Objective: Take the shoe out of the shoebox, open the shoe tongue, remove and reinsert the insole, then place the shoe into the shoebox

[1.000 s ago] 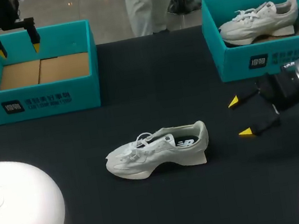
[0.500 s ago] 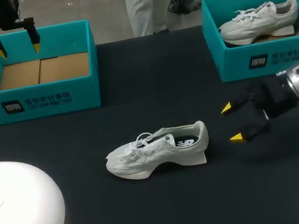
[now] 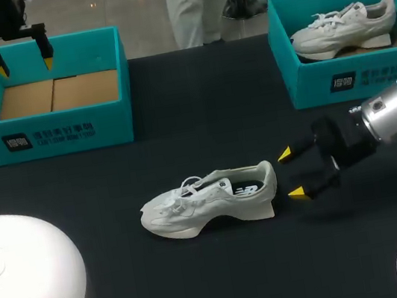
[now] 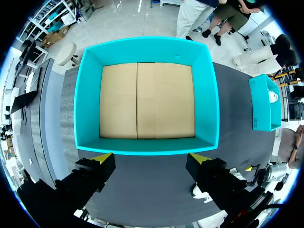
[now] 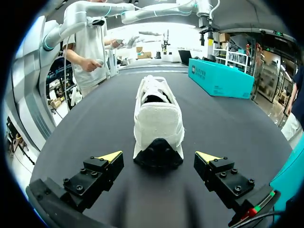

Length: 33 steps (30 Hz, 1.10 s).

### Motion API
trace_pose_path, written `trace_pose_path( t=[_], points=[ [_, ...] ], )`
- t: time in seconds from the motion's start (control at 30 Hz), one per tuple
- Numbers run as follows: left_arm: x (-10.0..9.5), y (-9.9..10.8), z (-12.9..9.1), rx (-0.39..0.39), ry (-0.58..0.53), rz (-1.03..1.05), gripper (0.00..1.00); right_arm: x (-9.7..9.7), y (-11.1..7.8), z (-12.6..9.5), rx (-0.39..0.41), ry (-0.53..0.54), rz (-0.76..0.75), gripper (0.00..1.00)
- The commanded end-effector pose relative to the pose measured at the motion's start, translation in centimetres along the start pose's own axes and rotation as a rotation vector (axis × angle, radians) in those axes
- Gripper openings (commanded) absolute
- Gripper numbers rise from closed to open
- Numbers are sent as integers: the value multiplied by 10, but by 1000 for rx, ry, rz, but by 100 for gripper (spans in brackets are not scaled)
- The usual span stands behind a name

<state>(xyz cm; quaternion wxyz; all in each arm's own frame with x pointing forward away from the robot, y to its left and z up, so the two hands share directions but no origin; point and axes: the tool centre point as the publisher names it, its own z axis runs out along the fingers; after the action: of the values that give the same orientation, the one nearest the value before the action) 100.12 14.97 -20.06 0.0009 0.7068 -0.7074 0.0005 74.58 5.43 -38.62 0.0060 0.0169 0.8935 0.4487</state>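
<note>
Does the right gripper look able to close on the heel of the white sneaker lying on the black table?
Probably yes: the right gripper is open, its fingers spread wider than the heel of the white sneaker just ahead, and nothing stands between them.

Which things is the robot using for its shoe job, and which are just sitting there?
For the job: shoe on the table; empty shoebox; right fingers, open behind the shoe's heel; left fingers, open above the empty shoebox.
Just sitting: second shoebox, with another shoe inside.
</note>
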Motion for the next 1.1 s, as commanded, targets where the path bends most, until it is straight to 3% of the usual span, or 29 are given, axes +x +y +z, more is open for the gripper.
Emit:
trace_pose_path(
  t=[0.03, 0.4, 1.1],
  points=[
    [0, 0, 0, 0, 0, 0, 100, -8, 3, 16, 2, 17, -2, 100],
    [0, 0, 0, 0, 0, 0, 100, -14, 10, 40, -27, 30, -15, 100],
    [0, 0, 0, 0, 0, 0, 100, -4, 15, 66, -51, 75, -14, 100]
  ],
)
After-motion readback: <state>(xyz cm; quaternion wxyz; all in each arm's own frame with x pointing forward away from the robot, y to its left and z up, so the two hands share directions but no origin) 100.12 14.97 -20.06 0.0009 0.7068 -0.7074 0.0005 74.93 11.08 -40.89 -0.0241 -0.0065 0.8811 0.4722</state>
